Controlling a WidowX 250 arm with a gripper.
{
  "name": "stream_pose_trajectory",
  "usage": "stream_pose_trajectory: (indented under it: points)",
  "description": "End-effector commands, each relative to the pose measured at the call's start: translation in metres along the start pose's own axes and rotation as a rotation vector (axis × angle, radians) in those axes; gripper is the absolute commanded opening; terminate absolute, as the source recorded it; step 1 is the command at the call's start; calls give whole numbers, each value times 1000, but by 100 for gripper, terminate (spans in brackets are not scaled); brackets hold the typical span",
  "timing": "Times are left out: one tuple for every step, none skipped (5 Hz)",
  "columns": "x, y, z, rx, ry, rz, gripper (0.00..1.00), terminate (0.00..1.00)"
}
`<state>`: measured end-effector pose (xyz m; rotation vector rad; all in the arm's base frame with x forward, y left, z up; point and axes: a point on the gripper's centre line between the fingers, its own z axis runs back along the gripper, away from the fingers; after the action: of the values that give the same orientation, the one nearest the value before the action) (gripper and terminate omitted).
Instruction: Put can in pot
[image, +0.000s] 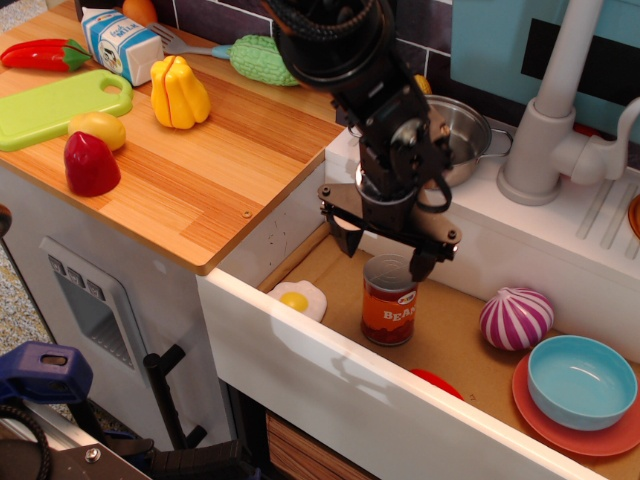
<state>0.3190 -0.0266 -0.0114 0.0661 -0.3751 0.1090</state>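
Note:
The can (389, 303), orange-red with a white "Beans" label and a silver lid, stands upright on the brown floor of the toy sink basin. My black gripper (385, 255) hangs open just above the can's lid, one fingertip to its left and one at its right edge, not closed on it. The shiny steel pot (466, 134) with loop handles sits on the white ledge behind, partly hidden by my arm.
A fried egg (296, 298), a striped purple onion (516, 318), a light-blue bowl (582, 382) on an orange plate and a red item lie in the basin. A white faucet (545, 130) stands right of the pot. Toy food sits on the wooden counter (190, 180).

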Motion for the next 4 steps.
stream_pose_trajectory:
  points:
    - [2,2,-5,7,-29,-33,100,0]
    - [1,4,-8,-16,-27,-33,100,0]
    - [-1,4,-14,-40,-28,-31,100,0]
    - [-1,11,-23,-64,-28,-44,100,0]
